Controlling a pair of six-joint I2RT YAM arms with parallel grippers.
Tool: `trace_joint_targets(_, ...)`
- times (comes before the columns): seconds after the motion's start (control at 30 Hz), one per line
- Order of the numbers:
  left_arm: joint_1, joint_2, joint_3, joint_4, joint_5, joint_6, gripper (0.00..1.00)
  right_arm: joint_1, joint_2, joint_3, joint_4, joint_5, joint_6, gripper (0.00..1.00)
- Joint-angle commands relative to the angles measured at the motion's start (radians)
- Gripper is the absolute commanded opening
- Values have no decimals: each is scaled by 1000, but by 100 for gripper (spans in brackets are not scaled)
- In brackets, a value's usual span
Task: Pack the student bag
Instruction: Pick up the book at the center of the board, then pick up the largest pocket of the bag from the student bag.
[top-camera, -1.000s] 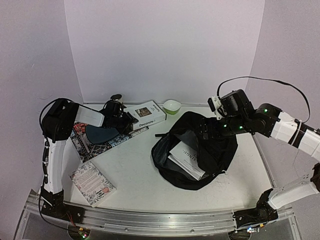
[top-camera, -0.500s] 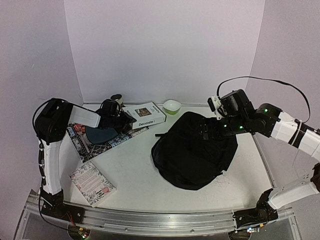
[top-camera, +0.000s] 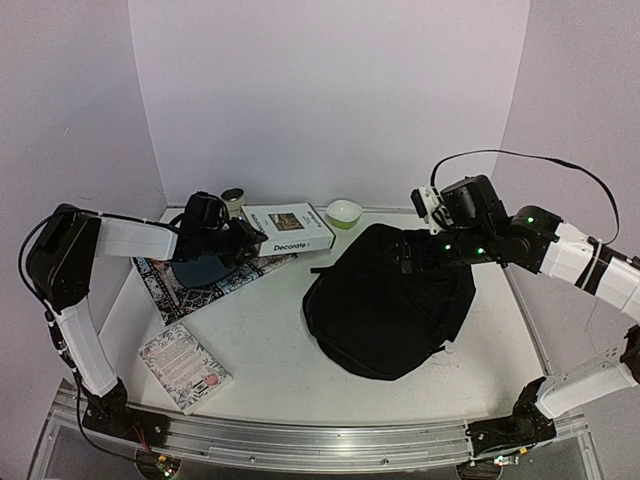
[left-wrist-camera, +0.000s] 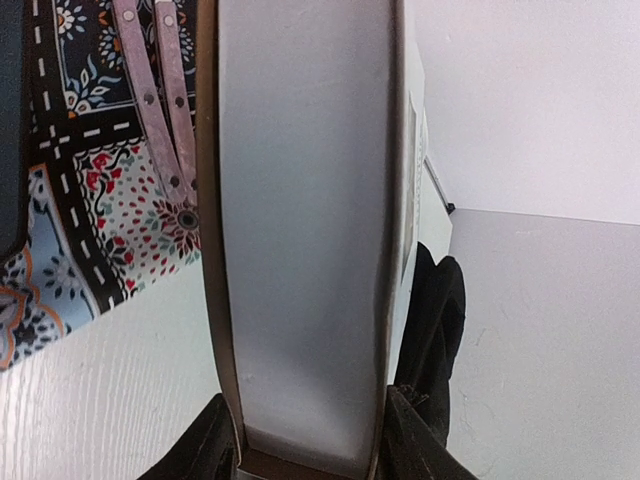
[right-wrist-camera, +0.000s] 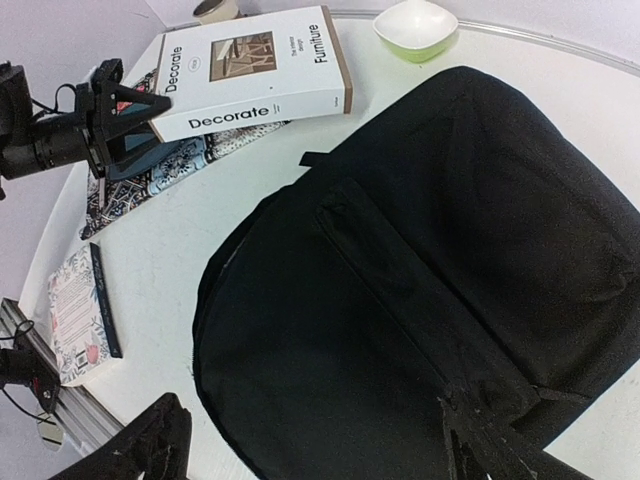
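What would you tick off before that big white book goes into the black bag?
1. Grip on the Decorate book: the left claw has a finger against each side of it. Ok.
2. Way into the student bag: it lies closed, with no opening showing. Not ok.
3. Right claw holding the bag open: its fingers are spread wide over the fabric and lift nothing. Not ok.
4. Path from book to bag: only bare table lies between them. Ok.
5. Room inside the bag: hidden from every view. Cannot tell.
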Motion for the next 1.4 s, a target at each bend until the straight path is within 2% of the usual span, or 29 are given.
trace_joint_targets(0.0,-7,-151,-75,37,-3,11,29,-5,56,44,99,-70,12,87)
trace_joint_targets(0.33,-9,-436,-272,37,41,-3,31,-5,186,87,282,-182,98,92)
trace_joint_targets(0.5,-9,-584,-389,35,38,-7,31,3,242,99,286,-222,74,92)
trace_joint_targets(0.63,-8,-688,-473,29,11,-1,31,61,269,97,178,-141,-2,92)
trace_joint_targets(0.83,-7,-783,-551,22,-32,-8,31,203,325,106,1,71,-66,92)
trace_joint_targets(1.07,-6,-776,-584,20,-62,-26,31,337,385,113,-144,253,-96,92)
trace_joint_targets(1.37,-6,-766,-587,20,-83,-25,31,478,511,194,-294,393,-73,92)
